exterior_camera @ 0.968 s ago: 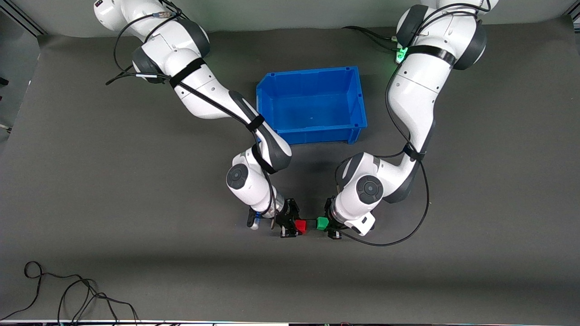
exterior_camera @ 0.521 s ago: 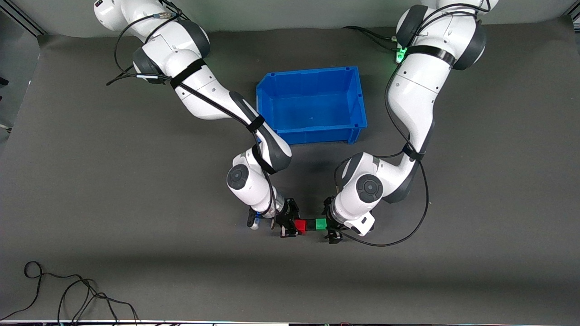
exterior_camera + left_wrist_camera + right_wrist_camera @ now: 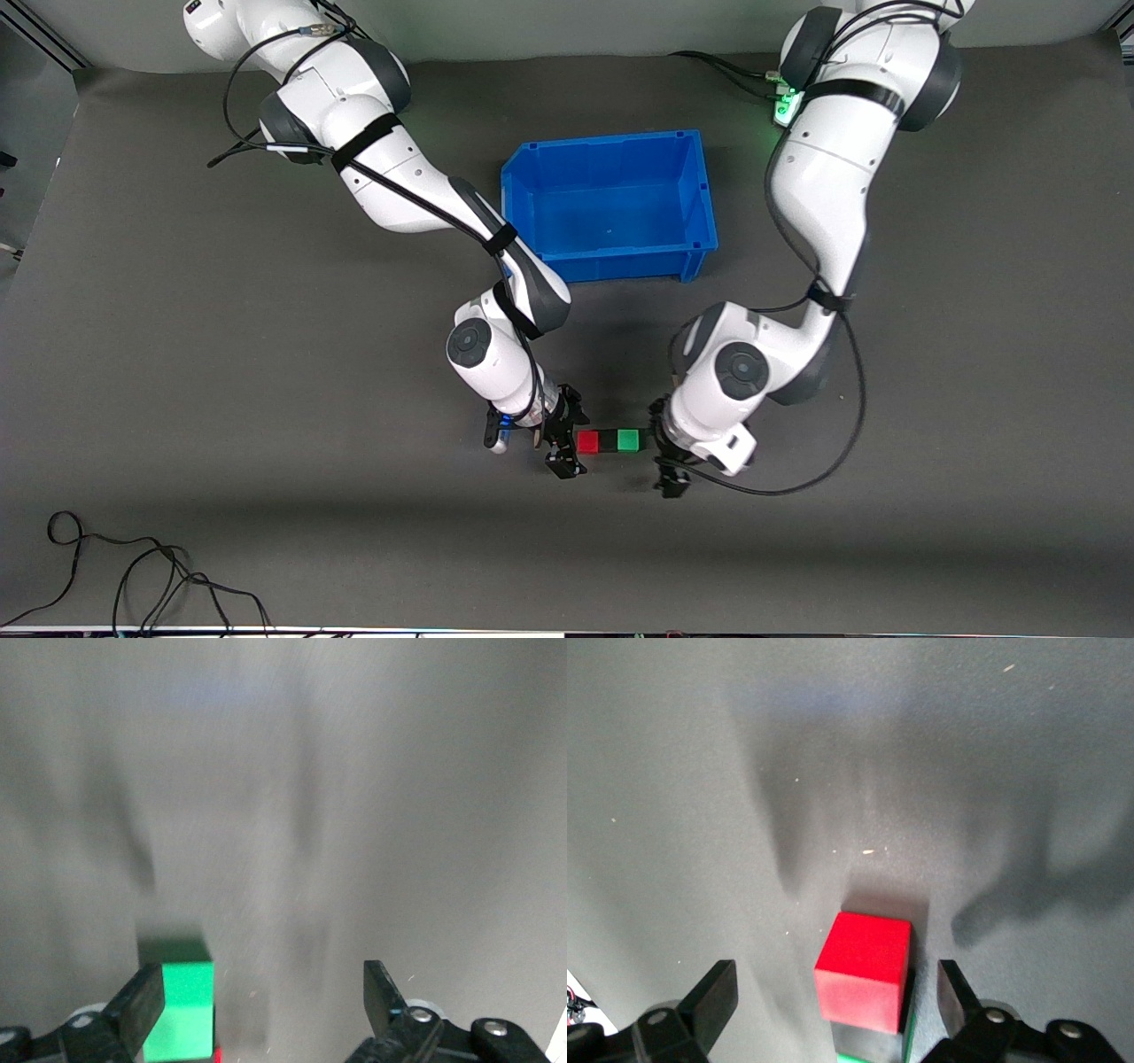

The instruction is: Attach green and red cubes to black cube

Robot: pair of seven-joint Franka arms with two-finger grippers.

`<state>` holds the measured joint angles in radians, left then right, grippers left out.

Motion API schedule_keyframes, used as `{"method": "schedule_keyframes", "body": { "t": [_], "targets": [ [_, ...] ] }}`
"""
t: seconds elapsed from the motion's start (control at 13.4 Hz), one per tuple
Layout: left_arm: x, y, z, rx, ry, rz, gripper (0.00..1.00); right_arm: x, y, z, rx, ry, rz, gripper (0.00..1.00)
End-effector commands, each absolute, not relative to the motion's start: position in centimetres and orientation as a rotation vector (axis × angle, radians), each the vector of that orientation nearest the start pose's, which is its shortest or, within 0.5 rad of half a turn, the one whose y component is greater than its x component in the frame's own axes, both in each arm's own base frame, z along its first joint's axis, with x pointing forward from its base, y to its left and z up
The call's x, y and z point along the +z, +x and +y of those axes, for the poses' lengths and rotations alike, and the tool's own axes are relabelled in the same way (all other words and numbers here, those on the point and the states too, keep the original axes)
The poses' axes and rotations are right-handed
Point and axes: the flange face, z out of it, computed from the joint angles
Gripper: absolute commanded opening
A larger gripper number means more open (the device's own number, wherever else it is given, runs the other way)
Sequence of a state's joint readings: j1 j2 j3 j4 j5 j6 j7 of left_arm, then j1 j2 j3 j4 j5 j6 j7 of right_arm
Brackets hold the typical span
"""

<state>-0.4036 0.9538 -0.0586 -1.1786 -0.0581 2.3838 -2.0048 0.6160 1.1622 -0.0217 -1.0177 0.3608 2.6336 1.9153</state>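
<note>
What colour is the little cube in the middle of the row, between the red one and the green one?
Black. The small matte black cube shows best in the front view.

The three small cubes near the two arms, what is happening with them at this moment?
The red cube, black cube and green cube lie in one row on the table, black in the middle, nearer the front camera than the blue bin. Neither arm holds anything. The right gripper is open beside the red cube; the left gripper is open beside the green cube, clear of it.
</note>
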Motion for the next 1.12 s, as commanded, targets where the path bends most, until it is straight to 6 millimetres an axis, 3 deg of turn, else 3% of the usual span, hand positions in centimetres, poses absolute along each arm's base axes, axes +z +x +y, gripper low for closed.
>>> {"method": "schedule_keyframes", "body": {
  "t": [0.0, 0.15, 0.3, 0.52, 0.67, 0.89, 1.04],
  "targets": [
    [28.2, 71.6, -29.4, 0.01, 2.236, 1.96, 1.0, 21.5, 68.1, 44.5, 0.118, -1.901, 1.91, 1.0],
    [31.6, 70.9, -27.3, -0.013, 2.431, 1.823, 1.0, 25.0, 69.5, 42.1, 0.13, -1.934, 1.94, 1.0],
    [35.2, 70.5, -22.6, -0.027, 2.604, 1.628, 1.0, 29.7, 70.2, 39.8, 0.143, -2.02, 1.92, 1.0],
    [39.2, 68.4, -16.2, -0.019, 2.86, 1.157, 1.0, 36.3, 70.6, 35.1, 0.21, -2.177, 1.861, 1.0],
    [41.1, 66.8, -12.6, -0.022, 2.989, 0.807, 1.0, 41.4, 70.4, 31.1, 0.251, -2.295, 1.777, 1.0],
    [45.1, 64.7, -6.1, -0.113, 3.086, 0.443, 1.0, 47.3, 69.4, 25.4, 0.287, -2.498, 1.562, 1.0],
    [48.6, 63.5, -3.8, -0.068, 3.16, 0.171, 1.0, 51.3, 68.2, 21.2, 0.31, -2.629, 1.357, 1.0]
  ]
}}
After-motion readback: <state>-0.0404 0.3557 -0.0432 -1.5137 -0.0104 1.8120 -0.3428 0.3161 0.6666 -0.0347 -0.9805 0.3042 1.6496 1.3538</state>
